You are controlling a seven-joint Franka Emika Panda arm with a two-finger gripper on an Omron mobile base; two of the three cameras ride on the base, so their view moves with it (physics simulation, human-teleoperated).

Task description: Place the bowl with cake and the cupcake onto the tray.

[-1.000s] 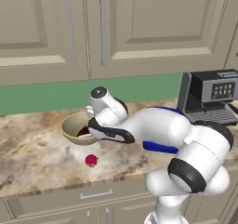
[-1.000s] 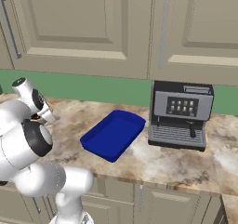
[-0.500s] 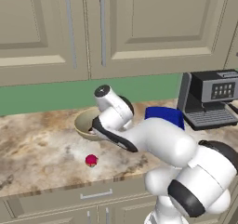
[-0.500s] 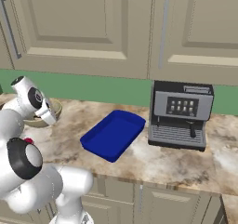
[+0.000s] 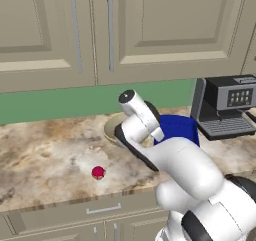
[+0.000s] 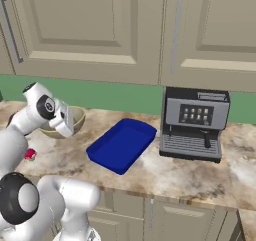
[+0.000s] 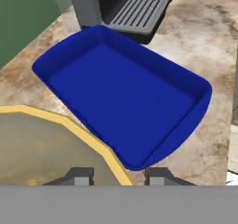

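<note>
The white arm's two-finger gripper is pinching the rim of the round olive-tan bowl, its two dark tips sitting close together on either side of the yellowish edge at the bottom of the hand view, so the jaws are clamped on the bowl. This looks like the carrying step: the bowl is hanging at the wrist above the speckled stone counter, just left of the flat deep blue rectangular tray, and in the hand view the tray is lying wide open ahead of the rim. The cake wedge itself is not clear from these angles; it is probably in the bowl, hidden behind the arm. The tiny red-magenta cupcake is sitting alone on the counter near the front edge, well apart from the tray. To the right of the tray, the black and grey coffee machine is standing close by. What the next move seems to call for: bringing the bowl level over the middle of the tray, lowering it inside the raised lip, then letting go, keeping clear of the coffee machine, and only then going for the cupcake.
</note>
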